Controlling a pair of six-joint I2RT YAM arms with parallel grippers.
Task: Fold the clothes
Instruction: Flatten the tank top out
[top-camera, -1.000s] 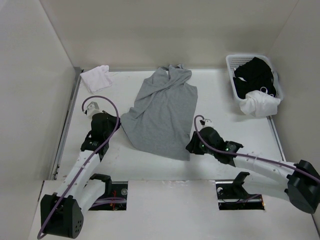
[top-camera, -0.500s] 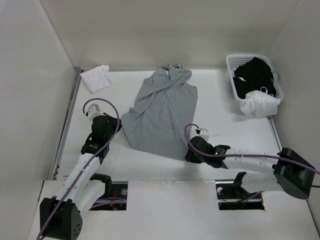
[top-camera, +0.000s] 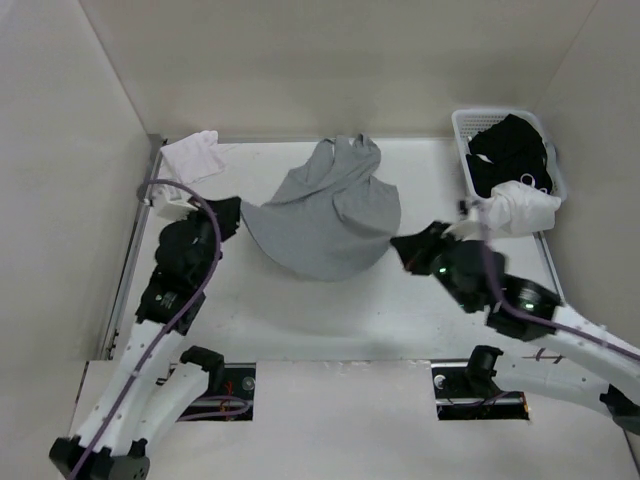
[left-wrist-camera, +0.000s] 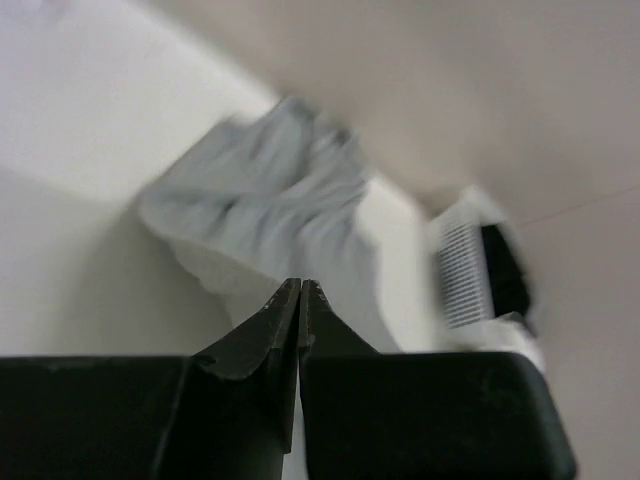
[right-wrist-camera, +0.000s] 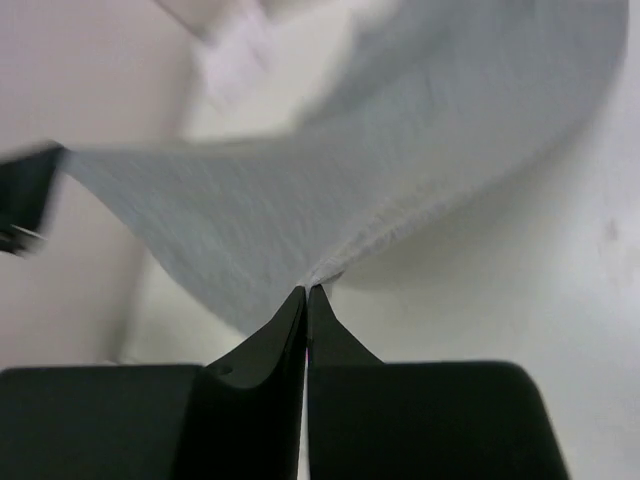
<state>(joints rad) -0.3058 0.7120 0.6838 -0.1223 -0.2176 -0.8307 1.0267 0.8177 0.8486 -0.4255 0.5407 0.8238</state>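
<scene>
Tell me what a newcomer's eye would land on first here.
The grey tank top in the middle of the table draws the eye. Its near hem is lifted and stretched between the left gripper and the right gripper, both pinched shut on it. Next comes the white basket at the far right corner, heaped with black and white garments.

Blur + crops, mostly wrist cams.
L wrist view smeared: tank top (left-wrist-camera: 270, 190) soft, basket (left-wrist-camera: 462, 270) contents unreadable. R wrist view: white cloth (right-wrist-camera: 235, 55) just a smear, black part (right-wrist-camera: 25, 195) cut by left edge, can't ID. Top view: hem grip pts hidden under left end effector (top-camera: 228, 215) and right end effector (top-camera: 405, 246); right arm (top-camera: 600, 350) runs off frame.
</scene>
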